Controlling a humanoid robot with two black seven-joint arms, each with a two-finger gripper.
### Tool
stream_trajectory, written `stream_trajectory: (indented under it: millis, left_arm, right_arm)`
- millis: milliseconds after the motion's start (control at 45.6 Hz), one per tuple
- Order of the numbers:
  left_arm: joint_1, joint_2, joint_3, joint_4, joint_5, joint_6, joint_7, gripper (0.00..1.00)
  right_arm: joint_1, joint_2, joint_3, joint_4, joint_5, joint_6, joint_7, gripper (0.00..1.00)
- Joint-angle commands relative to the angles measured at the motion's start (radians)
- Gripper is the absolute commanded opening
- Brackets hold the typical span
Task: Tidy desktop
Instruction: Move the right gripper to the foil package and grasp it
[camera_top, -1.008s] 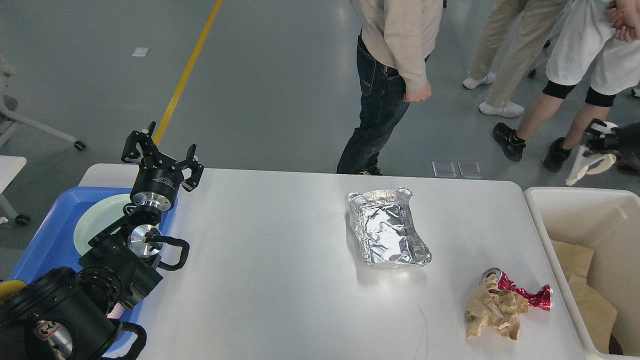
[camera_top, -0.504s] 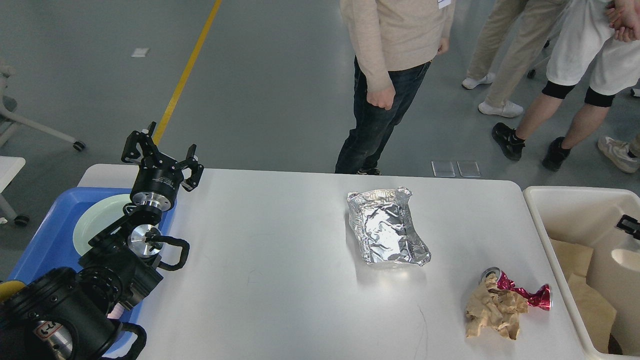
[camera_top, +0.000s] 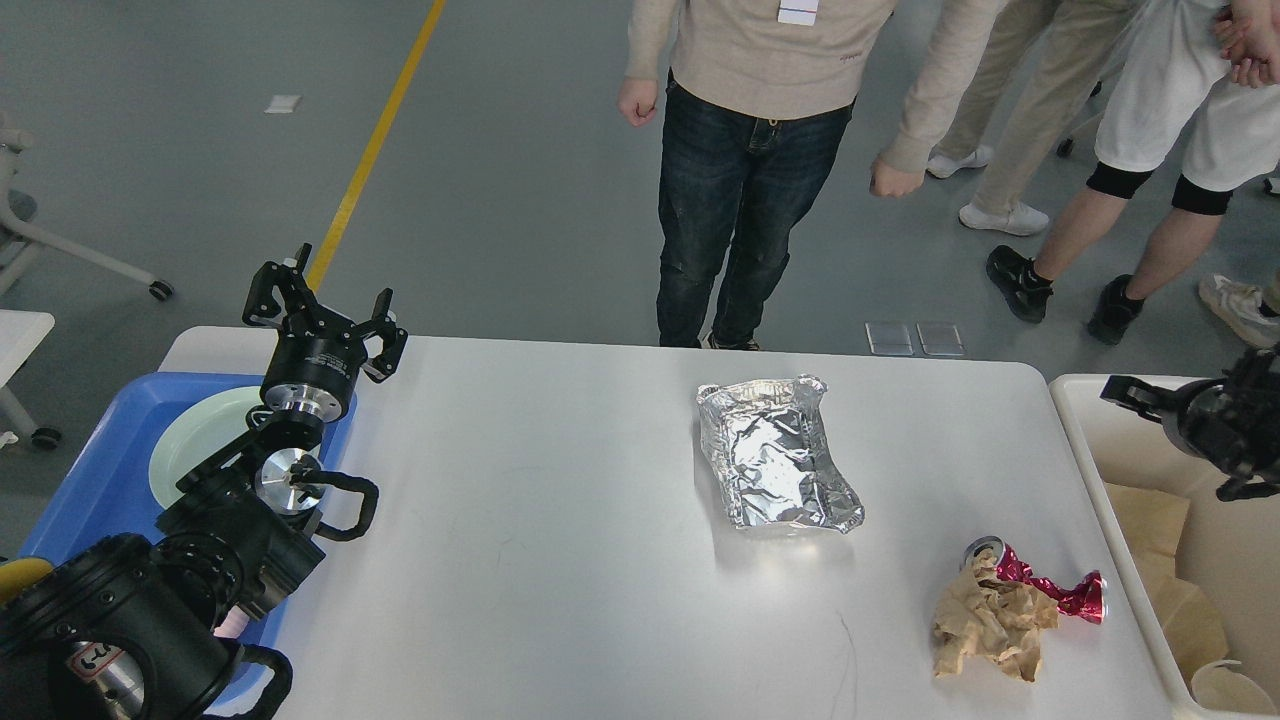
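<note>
The white desktop carries a crumpled foil tray right of centre. Near its front right lie a crushed red can and a wad of brown paper, touching each other. My left gripper stands open and empty above the table's back left corner, beside the blue tray. Over the white bin at the right edge, my right gripper shows its fingers apart, with nothing held.
A blue tray at the left holds a pale green plate. The white bin on the right contains brown paper and a white cup. Several people stand just beyond the table's far edge.
My right gripper came down over the bin and let go of the white cup, which now lies in the bin. The person in jeans turned to face the table. My left arm stayed still.
</note>
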Motion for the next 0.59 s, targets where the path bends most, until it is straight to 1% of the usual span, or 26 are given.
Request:
stream_trajectory:
  millis: [0, 153, 263, 329, 395, 482, 570]
  left_arm:
    - [0.000, 0.000, 0.000, 0.000, 0.002, 0.000, 0.000, 0.96]
    - [0.000, 0.000, 0.001, 0.000, 0.000, 0.000, 0.000, 0.96]
    - [0.000, 0.000, 0.000, 0.000, 0.000, 0.000, 0.000, 0.96]
    - [0.000, 0.000, 0.001, 0.000, 0.000, 0.000, 0.000, 0.96]
    - [0.000, 0.000, 0.000, 0.000, 0.000, 0.000, 0.000, 0.96]
    - [0.000, 0.000, 0.000, 0.000, 0.000, 0.000, 0.000, 0.96]
    - [0.000, 0.000, 0.000, 0.000, 0.000, 0.000, 0.000, 0.96]
  right_arm:
    - [0.209, 0.072, -0.103, 0.170, 0.000, 0.000, 0.000, 1.00]
    - [0.393, 0.167, -0.180, 0.370, -0.003, 0.002, 0.002, 0.99]
    - [0.472, 0.211, -0.192, 0.463, -0.032, 0.010, 0.005, 0.99]
    - [0.521, 0.219, -0.189, 0.523, -0.049, 0.031, 0.009, 0.99]
    - [0.599, 0.218, -0.177, 0.590, -0.049, 0.074, 0.012, 0.99]
    - [0.697, 0.204, -0.135, 0.673, -0.049, 0.172, 0.014, 1.00]
    - [0.726, 0.190, -0.106, 0.686, -0.051, 0.266, 0.012, 1.00]
